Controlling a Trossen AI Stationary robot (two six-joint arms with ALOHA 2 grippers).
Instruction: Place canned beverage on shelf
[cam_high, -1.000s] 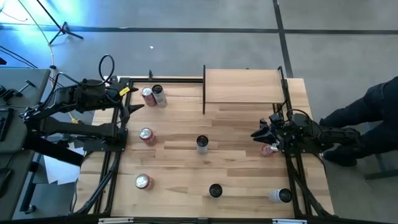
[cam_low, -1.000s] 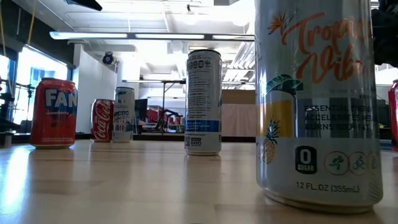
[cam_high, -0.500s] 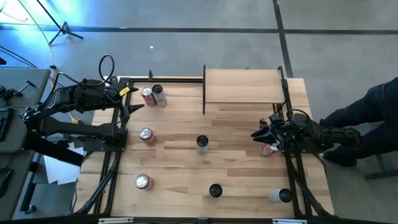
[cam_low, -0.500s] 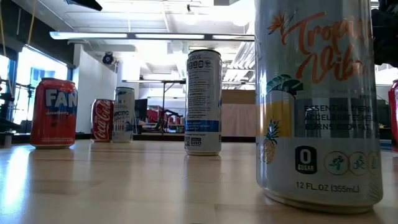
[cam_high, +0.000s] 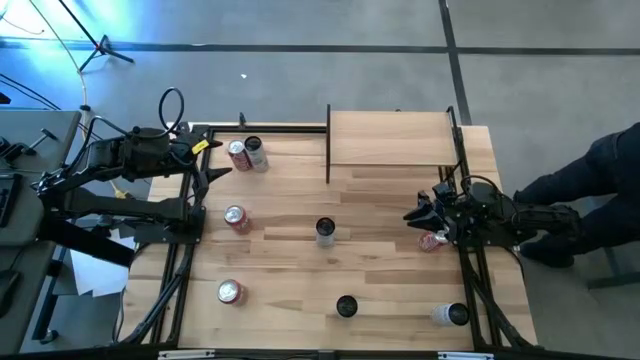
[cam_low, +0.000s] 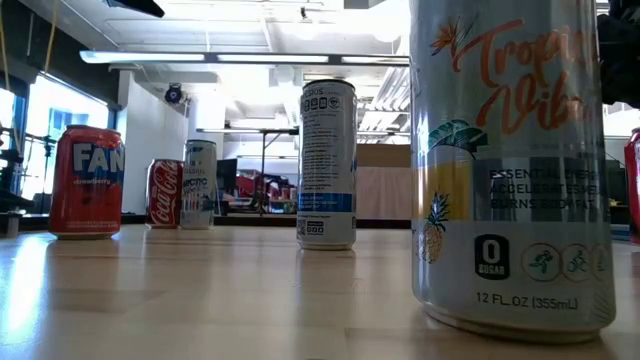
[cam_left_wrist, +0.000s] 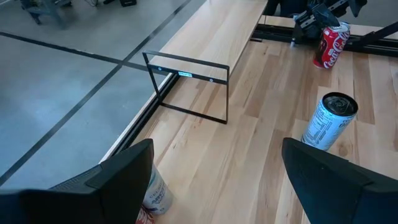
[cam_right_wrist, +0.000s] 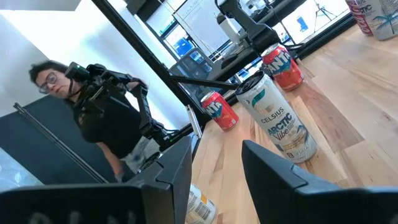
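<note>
The shelf, a light-wood board in a thin black frame, stands at the table's far edge, right of middle; it also shows in the left wrist view. Several cans stand on the table: a red and a silver one at the far left, a silver one in the middle, and a red Coca-Cola can beside my right arm. My left gripper is open and empty at the table's left edge. My right gripper is open and empty, just on the far side of the Coca-Cola can.
More cans stand near the front edge: a red one, a dark-topped one and a white one. A further red can stands at the left. A person is at the table's right side, and shows in the right wrist view.
</note>
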